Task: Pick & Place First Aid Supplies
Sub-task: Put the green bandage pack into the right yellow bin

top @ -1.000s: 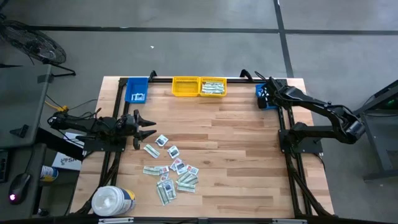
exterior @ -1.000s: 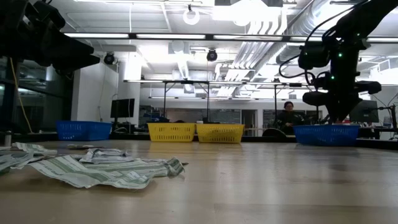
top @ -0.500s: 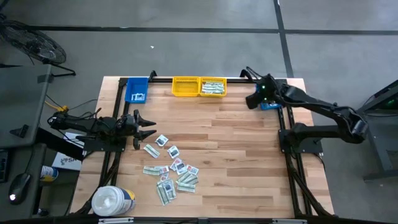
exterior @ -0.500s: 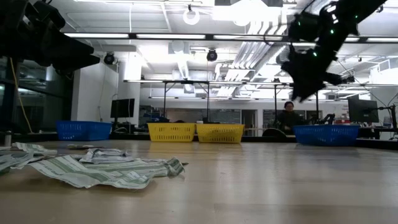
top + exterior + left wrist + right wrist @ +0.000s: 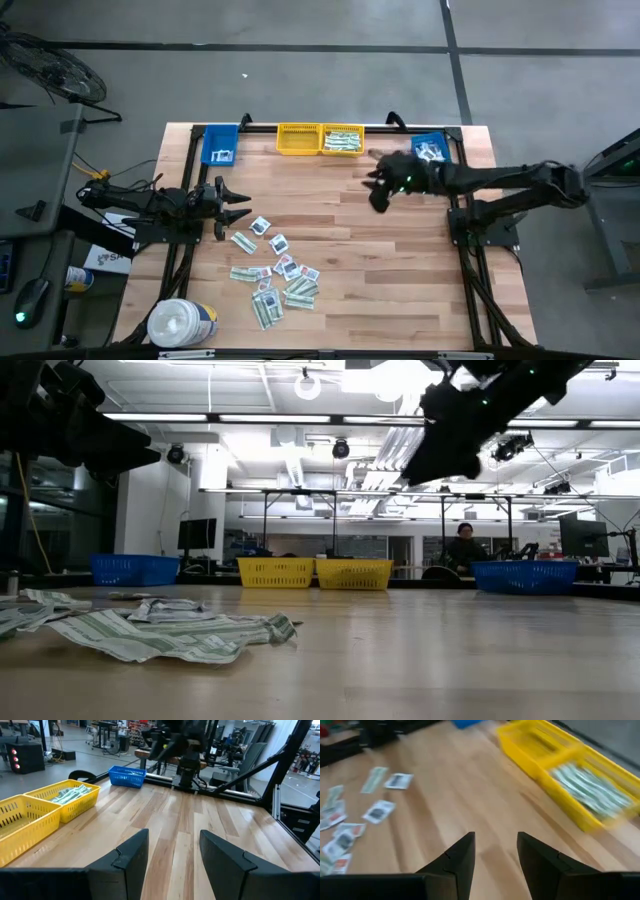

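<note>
The first aid supplies (image 5: 275, 272) lie as a loose scatter of flat packets on the table's near-left part; they also show in the right wrist view (image 5: 379, 811) and the low view (image 5: 170, 630). My left gripper (image 5: 238, 205) stands open and level just left of the scatter, with nothing between its fingers (image 5: 172, 837). My right gripper (image 5: 378, 192) hangs open over the wood right of centre, slanting down toward the table's left, and holds nothing (image 5: 495, 840). In the low view it is high above the table (image 5: 455, 425).
Along the far edge stand a blue bin (image 5: 220, 145), two yellow bins (image 5: 298, 139) (image 5: 342, 140), the right one holding pale strips, and another blue bin (image 5: 430, 149) with white packets. A white round tub (image 5: 180, 322) sits at the near-left corner. Bare wood lies in the middle and right.
My right gripper has left its place over the far-right blue bin. It has risen and swung toward the table's left and near side, tipping from pointing down to slanting forward. The blue bin it covered now shows white packets inside.
</note>
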